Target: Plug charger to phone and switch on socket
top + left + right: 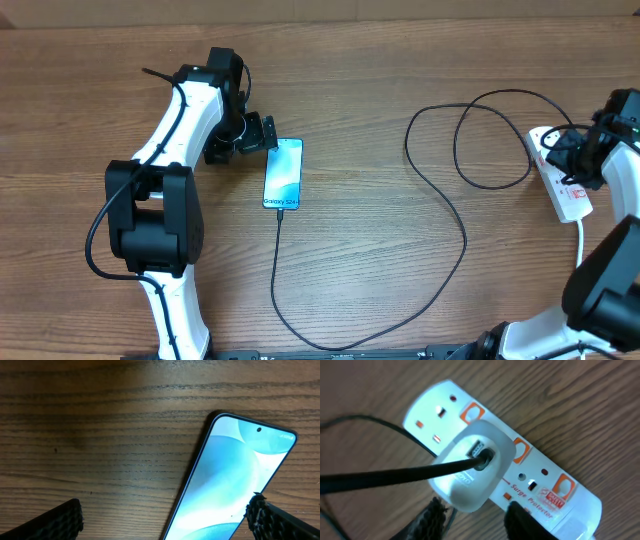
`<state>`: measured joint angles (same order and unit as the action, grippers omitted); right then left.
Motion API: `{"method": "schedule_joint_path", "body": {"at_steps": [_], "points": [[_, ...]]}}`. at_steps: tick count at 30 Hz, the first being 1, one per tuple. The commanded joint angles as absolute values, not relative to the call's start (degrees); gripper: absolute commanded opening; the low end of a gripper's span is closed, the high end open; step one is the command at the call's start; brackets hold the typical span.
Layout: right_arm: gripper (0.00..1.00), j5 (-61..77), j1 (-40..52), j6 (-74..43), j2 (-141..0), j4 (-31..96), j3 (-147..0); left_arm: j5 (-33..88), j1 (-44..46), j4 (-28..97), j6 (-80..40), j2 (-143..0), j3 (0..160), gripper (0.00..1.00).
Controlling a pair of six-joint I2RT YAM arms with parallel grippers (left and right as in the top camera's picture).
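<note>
1. Wood-grain surface (350, 80) carries everything. The phone (283, 174) lies flat left of centre with its screen lit.
2. Left tool (262, 134) sits low at the phone's far end, released. Its fingers (60, 521) are spread wide with the phone's top end between them, and nothing is grasped. Judgement: it is placed to steady the phone.
3. The black cable (464, 240) leaves the phone's near end, loops across the surface and ends in a white adapter (472, 467) on the power strip (570, 195) at the right edge. The joint at the phone looks seated but is too small to confirm.
4. Right tool (475, 522) hangs over the strip with its fingers flanking the adapter's lower edge, part-way in. I cannot tell whether it is grasping the adapter. Judgement: it is placed within reach of the orange-rimmed switch (522, 452).
5. Containers: none in view. The only receptacles are the strip's outlets. One holds the adapter, and the end outlet (440, 410) is vacant.
</note>
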<state>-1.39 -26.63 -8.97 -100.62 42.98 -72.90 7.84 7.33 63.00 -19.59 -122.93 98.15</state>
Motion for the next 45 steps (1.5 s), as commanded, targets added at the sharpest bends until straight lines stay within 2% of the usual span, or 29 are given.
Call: {"method": "schedule_joint_path", "body": {"at_steps": [1, 2, 3, 36, 45], "points": [[0.16, 0.56, -26.72, -9.15, -96.53, 42.13, -72.86, 7.01, 6.76, 62.94, -20.38, -121.82, 99.15, 1.00], [0.04, 0.56, -26.72, -9.15, -96.53, 41.98, -72.86, 7.01, 6.76, 62.94, -20.38, -121.82, 99.15, 1.00], [0.04, 0.56, -26.74, -9.17, -96.55, 41.93, -72.86, 7.01, 6.76, 62.94, -20.38, -121.82, 99.15, 1.00], [0.04, 1.17, -26.68, -11.99, -107.39, 37.17, -70.59, 7.01, 6.76, 62.96, -20.38, -121.82, 99.15, 1.00], [0.04, 6.76, -26.68, -11.94, -107.26, 42.39, -78.63, 7.03, 6.76, 62.94, -20.38, -121.82, 99.15, 1.00]]}}
